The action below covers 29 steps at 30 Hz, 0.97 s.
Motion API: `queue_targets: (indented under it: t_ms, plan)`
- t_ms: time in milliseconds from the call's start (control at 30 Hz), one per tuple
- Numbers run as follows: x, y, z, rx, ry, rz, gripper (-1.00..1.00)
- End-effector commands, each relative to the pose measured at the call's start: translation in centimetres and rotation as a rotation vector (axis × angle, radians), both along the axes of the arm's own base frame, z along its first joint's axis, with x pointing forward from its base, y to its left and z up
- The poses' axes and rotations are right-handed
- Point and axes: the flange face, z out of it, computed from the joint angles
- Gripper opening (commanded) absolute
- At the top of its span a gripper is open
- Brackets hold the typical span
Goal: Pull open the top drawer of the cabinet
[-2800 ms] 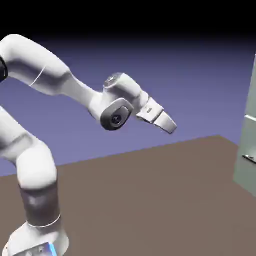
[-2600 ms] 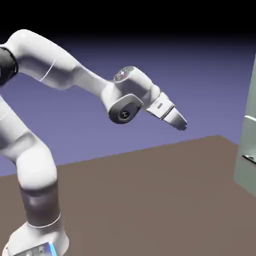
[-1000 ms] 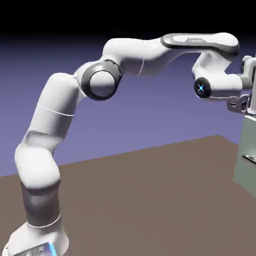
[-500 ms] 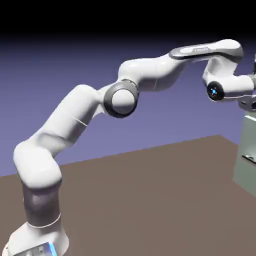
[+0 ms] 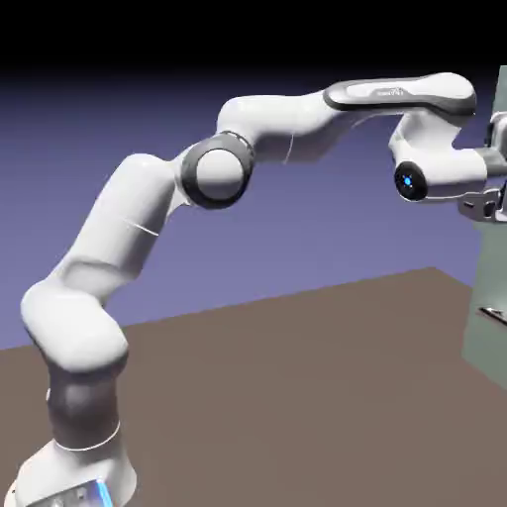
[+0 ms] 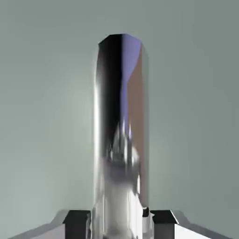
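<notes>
The cabinet point(image 5: 487, 287) stands at the exterior view's right edge, pale grey-green, only its left strip in frame. My gripper point(image 5: 493, 202) is pressed up to its upper front, and the fingers are hard to make out there. In the hand view the top drawer's flat front point(image 6: 46, 116) fills the picture. Its shiny bar handle point(image 6: 119, 116) runs from the bottom edge upward through the middle. My gripper point(image 6: 119, 223) is shut on that handle, one dark finger tip point(image 6: 77, 219) on each side of the bar.
A second thin handle point(image 5: 492, 315) shows lower on the cabinet's front. The brown table point(image 5: 297, 396) stretches from the robot's base point(image 5: 69, 485) at lower left to the cabinet. The arm arches high across the view.
The arm swung from mid-table up to the cabinet's upper front. In the last half second the jaws closed on the handle and the wrist shifted slightly left.
</notes>
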Motion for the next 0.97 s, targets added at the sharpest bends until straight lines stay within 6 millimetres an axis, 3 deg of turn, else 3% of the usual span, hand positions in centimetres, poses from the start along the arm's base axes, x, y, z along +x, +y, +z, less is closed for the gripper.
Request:
queue_targets:
  t_ms: [0,333,800,833,867,933]
  plan:
    - [-0.6,0.0,0.0,0.0,0.001,0.0,-1.0]
    - [-8.2,0.0,0.0,0.0,0.001,0.0,-1.0]
    - [-21.9,0.0,0.0,0.0,0.0,-0.001,-1.0]
    - [-21.9,0.0,0.0,0.0,0.0,-0.001,1.0]
    - [-21.9,0.0,0.0,0.0,0.0,-0.001,1.0]
    - [-24.2,-0.1,0.0,0.003,0.001,-0.001,1.0]
